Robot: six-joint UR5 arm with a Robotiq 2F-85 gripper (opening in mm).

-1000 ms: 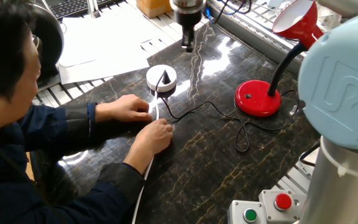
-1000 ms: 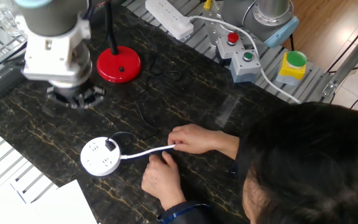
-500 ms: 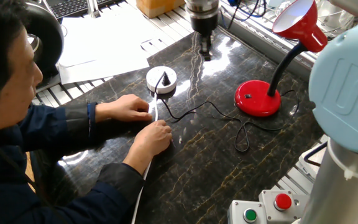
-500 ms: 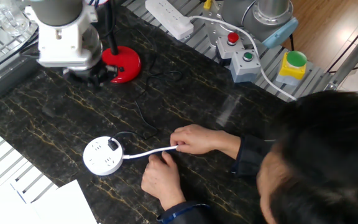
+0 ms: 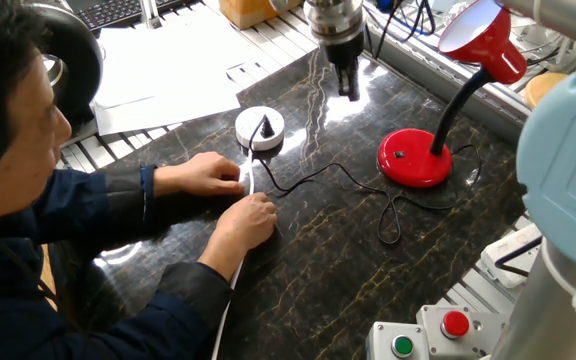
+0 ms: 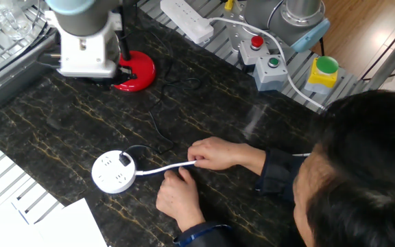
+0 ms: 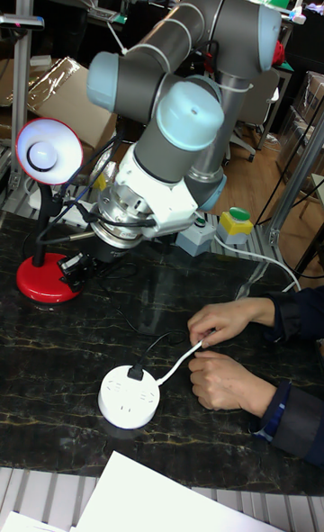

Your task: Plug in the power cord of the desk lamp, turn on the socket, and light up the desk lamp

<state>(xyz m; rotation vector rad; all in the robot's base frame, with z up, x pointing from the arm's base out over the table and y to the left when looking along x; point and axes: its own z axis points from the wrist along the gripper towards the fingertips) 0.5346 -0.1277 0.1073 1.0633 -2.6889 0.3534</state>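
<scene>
The round white socket (image 5: 259, 125) lies on the dark marble table with the black plug (image 5: 265, 127) of the power cord (image 5: 346, 173) standing in its top. The thin cord runs across to the desk lamp's red base (image 5: 414, 159); its red shade (image 5: 483, 36) hangs above. My gripper (image 5: 349, 86) hovers over the table between socket and lamp base, fingers close together, holding nothing. In the other fixed view the wrist (image 6: 84, 49) covers the fingers beside the base (image 6: 136, 70). The tall view shows the gripper (image 7: 77, 268) just right of the base (image 7: 45, 285).
One of a person's two hands (image 5: 230, 195) holds the socket's thick white cable (image 6: 163, 167) near the table's front. A rectangular white power strip (image 6: 187, 18) and button boxes (image 6: 264, 57) sit at the far edge. Papers (image 5: 163, 70) lie beyond the table.
My gripper has travelled away from the space beside the socket toward the red lamp base. The person's hands, the socket and the cord have stayed put.
</scene>
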